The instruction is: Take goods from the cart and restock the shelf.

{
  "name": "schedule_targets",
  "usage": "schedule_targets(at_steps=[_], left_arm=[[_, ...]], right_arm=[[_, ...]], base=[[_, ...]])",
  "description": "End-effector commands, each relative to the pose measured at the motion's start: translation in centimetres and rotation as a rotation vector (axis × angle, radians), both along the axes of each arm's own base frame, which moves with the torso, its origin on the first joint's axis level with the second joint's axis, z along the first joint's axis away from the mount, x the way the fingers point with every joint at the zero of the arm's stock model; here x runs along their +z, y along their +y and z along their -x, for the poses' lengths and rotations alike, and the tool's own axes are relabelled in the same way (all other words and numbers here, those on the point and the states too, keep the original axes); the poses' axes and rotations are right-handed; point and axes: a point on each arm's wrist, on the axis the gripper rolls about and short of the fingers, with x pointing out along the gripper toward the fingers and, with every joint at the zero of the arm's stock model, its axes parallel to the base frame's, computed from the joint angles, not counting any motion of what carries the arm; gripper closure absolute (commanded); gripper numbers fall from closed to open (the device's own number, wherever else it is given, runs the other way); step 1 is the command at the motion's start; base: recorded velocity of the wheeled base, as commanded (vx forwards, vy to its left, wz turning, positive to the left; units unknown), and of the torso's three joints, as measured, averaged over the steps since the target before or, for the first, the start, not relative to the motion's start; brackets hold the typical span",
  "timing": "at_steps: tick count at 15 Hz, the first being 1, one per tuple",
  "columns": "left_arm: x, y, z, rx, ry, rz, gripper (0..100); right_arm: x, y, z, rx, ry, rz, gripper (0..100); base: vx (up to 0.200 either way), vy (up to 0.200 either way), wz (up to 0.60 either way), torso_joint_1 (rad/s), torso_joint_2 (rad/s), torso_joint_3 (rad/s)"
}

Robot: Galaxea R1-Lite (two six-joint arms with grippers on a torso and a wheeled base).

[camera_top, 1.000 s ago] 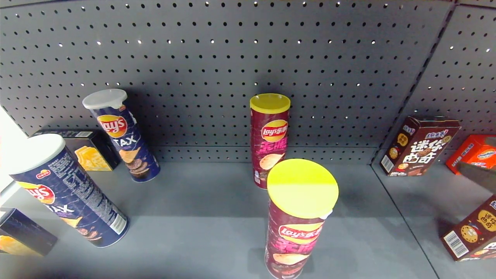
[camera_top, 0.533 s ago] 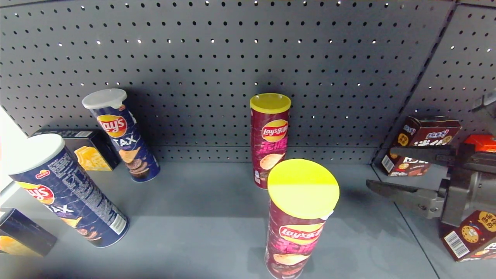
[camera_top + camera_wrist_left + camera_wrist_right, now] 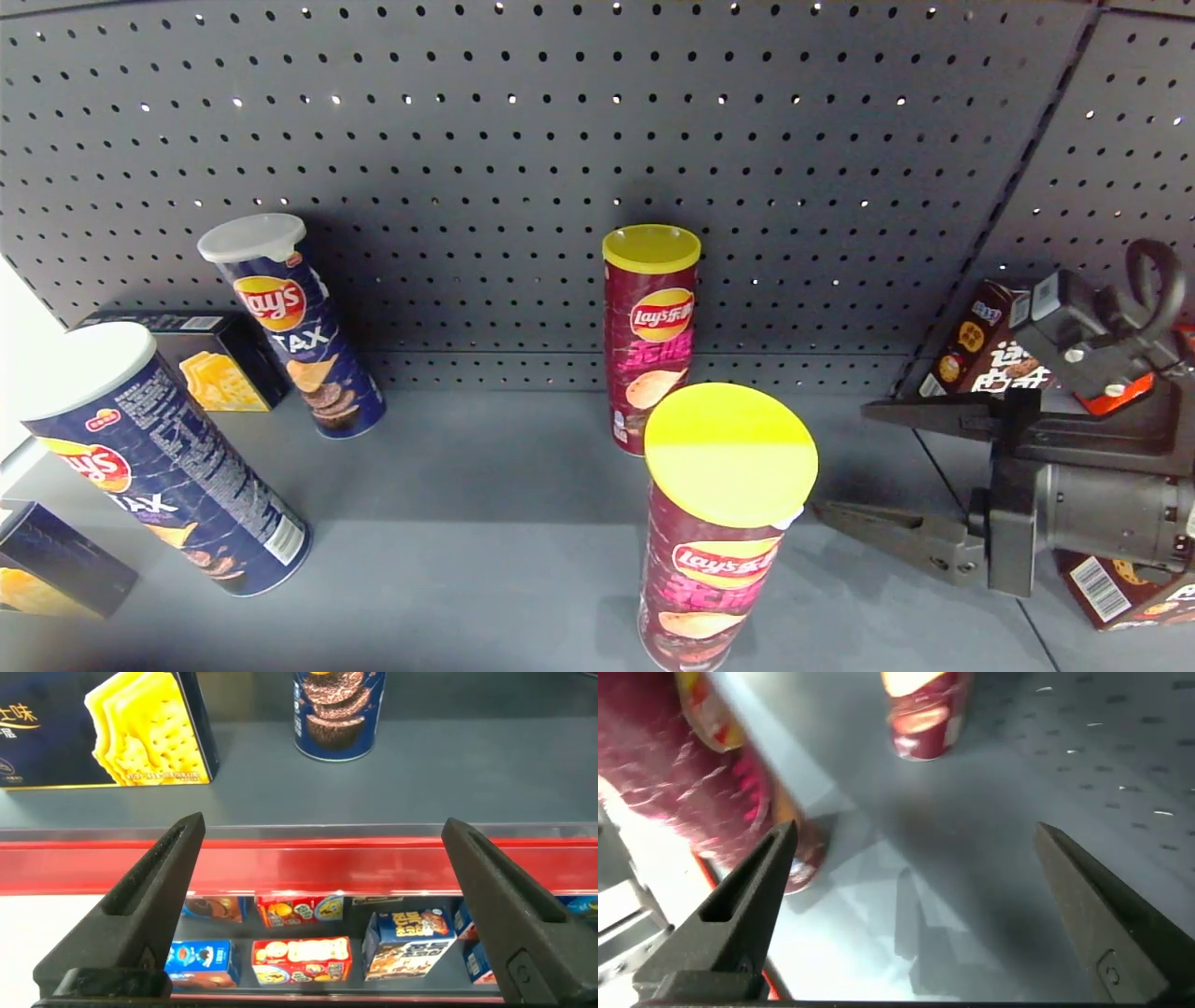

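Lower centre of the head view, nearest: front crimson chip canister (image 3: 724, 523), upright on the grey shelf (image 3: 485, 523), topped by a wide yellow lid, with a logo badge and pictured crisps on its side. Tall, smooth and top-heavy by the look of it, so probably easy to tip. Just beside it at lower right: right gripper (image 3: 840, 459), claw spread wide and empty, one finger tip close to the canister's lid rim, the other higher and farther back; contact too close to call. From the right wrist view, the same claw (image 3: 915, 915) spread apart, with the canister's blurred crimson side by one finger. Judged as work on this canister itself, an approach to grasp it, not a release. Next move: straddle the body squarely, close gently, avoid a shove. At left: navy chip canister (image 3: 163, 467) with a white lid. Left gripper (image 3: 318, 905), claw also apart and empty, facing the shelf's red front edge. Farther back: second crimson canister (image 3: 651, 336), second navy canister (image 3: 294, 327) and dark cracker box (image 3: 219, 364), all against the perforated back panel (image 3: 560, 140).
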Motion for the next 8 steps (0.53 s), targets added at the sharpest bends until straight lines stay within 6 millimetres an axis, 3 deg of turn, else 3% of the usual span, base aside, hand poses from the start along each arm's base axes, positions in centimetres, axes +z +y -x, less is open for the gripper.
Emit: schedule_targets(at_steps=[1, 8], left_arm=[[0.0, 0.0, 0.0, 0.000, 0.002, 0.000, 0], [0.0, 0.0, 0.0, 0.000, 0.001, 0.000, 0]], right_arm=[[-0.6, 0.8, -0.2, 0.028, 0.024, 0.019, 0], [-3.0, 1.8, -0.7, 0.063, 0.084, 0.093, 0]], base=[[0.000, 0.000, 0.00, 0.000, 0.00, 0.000], [0.000, 0.000, 0.00, 0.000, 0.00, 0.000]])
